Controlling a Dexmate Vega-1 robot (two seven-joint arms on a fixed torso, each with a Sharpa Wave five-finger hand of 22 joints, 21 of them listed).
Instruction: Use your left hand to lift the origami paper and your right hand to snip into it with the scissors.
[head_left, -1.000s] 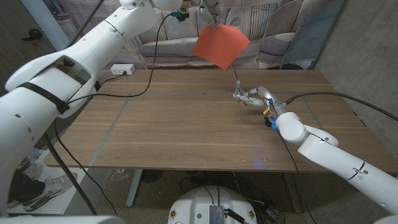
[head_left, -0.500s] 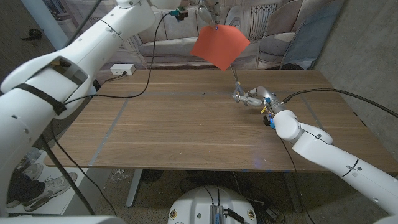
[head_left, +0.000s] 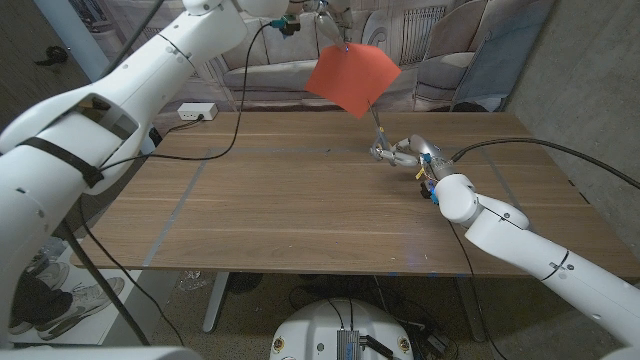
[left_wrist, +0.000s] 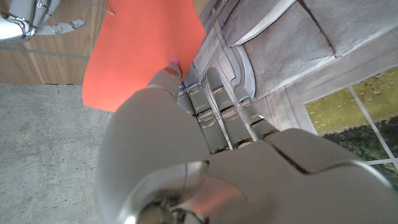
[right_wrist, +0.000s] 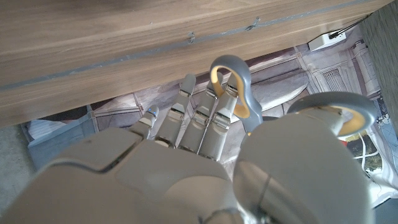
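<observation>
Left robot hand (head_left: 333, 22) pinches the origami paper (head_left: 352, 78) aloft (one corner hanging down). Right robot hand (head_left: 412, 154) grips the scissors (head_left: 380, 138), blade tips at the paper's lower edge, above the counter (head_left: 280, 200).

Both arms: glossy white rounded shells. Left arm (head_left: 120, 100) has a black band and a tan-edged recess near the shoulder, with a black cable trailing. Right arm (head_left: 520, 245) has a ball-shaped wrist joint, blue fittings and black cable. Each robot hand (right_wrist: 186, 155) is matte silver-grey with segmented fingers.
</observation>
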